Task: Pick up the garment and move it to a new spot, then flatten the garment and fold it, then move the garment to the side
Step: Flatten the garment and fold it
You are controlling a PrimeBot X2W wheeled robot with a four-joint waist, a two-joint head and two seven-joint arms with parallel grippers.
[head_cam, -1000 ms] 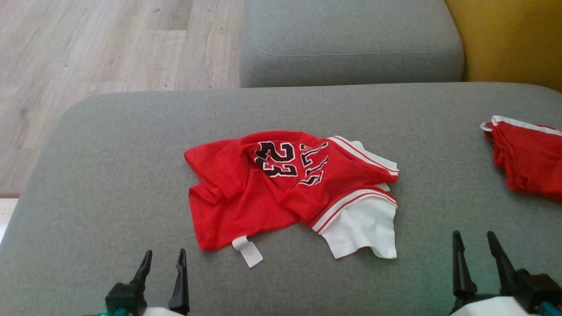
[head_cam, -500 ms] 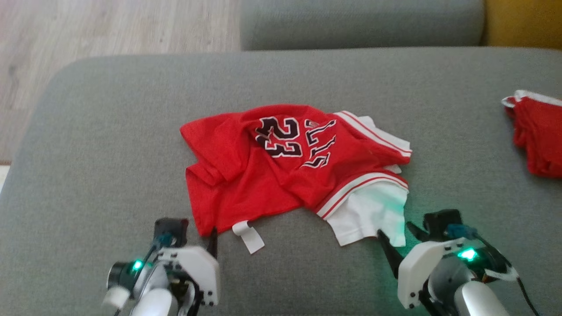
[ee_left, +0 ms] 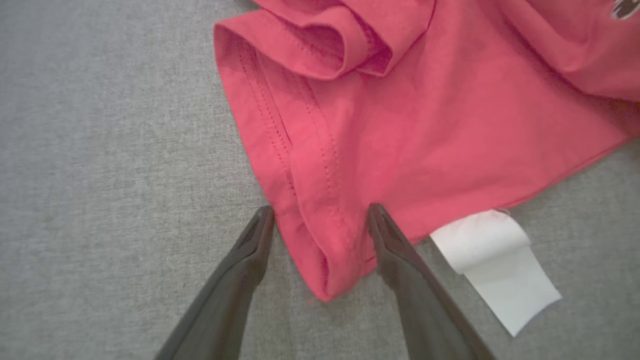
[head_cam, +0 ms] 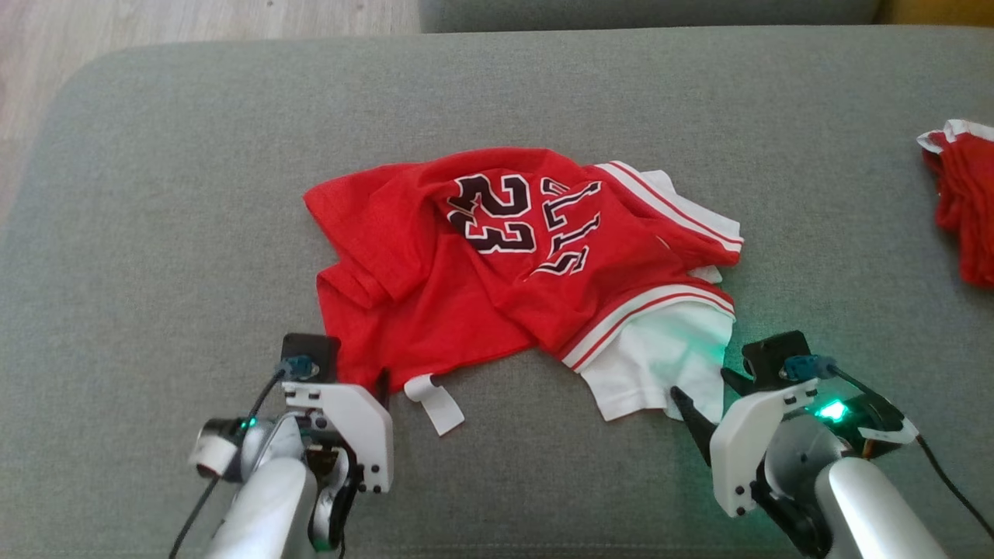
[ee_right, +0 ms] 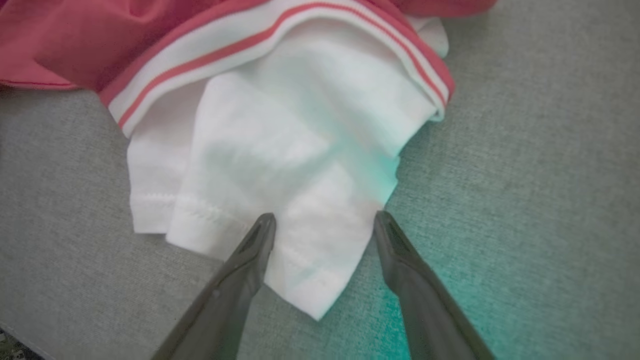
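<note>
A crumpled red jersey [head_cam: 466, 310] with a black "23" and a white sleeve [head_cam: 660, 365] lies mid-cushion on the grey sofa seat [head_cam: 155, 233]. My left gripper [head_cam: 359, 382] is at its near left corner. In the left wrist view that gripper [ee_left: 320, 217] is open, its fingers astride the red hem corner [ee_left: 320, 260]. My right gripper [head_cam: 710, 396] is at the near right edge. In the right wrist view it [ee_right: 325, 219] is open, its fingers straddling the white sleeve's corner [ee_right: 310, 270]. Neither gripper has closed on the cloth.
A white tag [head_cam: 436, 404] sticks out from the red hem, beside my left gripper. A second red garment [head_cam: 963, 217] lies at the cushion's right edge. Wooden floor [head_cam: 155, 19] lies beyond the far left, and another grey cushion [head_cam: 621, 9] is at the back.
The head camera has tilted down. Both arms have reached forward from the near edge to the jersey's front hem, with the fingers now astride the cloth. The jersey has not been lifted.
</note>
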